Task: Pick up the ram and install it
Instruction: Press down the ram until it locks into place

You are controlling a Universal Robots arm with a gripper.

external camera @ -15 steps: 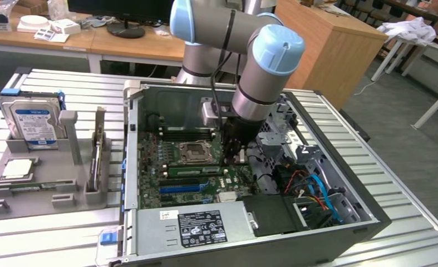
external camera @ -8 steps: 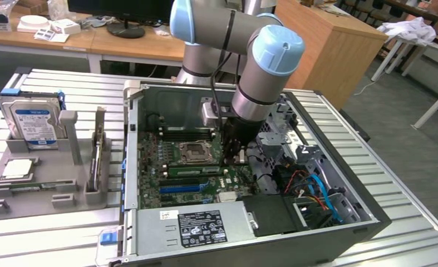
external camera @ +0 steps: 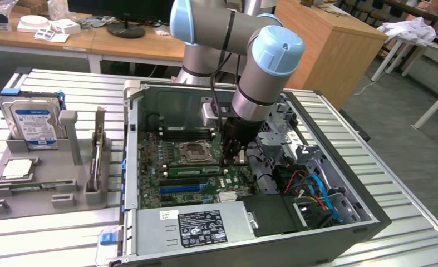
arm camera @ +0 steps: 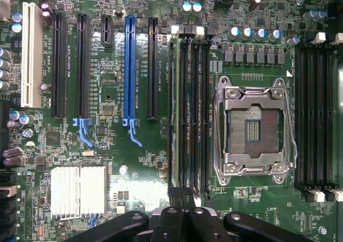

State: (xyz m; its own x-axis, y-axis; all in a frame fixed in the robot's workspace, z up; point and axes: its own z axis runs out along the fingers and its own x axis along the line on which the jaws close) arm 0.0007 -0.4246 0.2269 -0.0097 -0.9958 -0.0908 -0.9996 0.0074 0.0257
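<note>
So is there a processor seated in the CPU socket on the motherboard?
No. In the wrist view the CPU socket sits bare inside its metal frame, its contact field exposed, with no chip on the motherboard there.

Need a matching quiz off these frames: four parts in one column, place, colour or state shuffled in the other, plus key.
Parts
1. hard drive
2. CPU socket
3. heatsink
4. long slot with a latch at its end

Descriptions
A. blue, standing among black slots
B. upright in the grey holder, outside the case
C. no chip in it, lying between two banks of memory slots
D. pale silver, finned

Pairs: 1-B, 2-C, 3-D, 4-A
</note>
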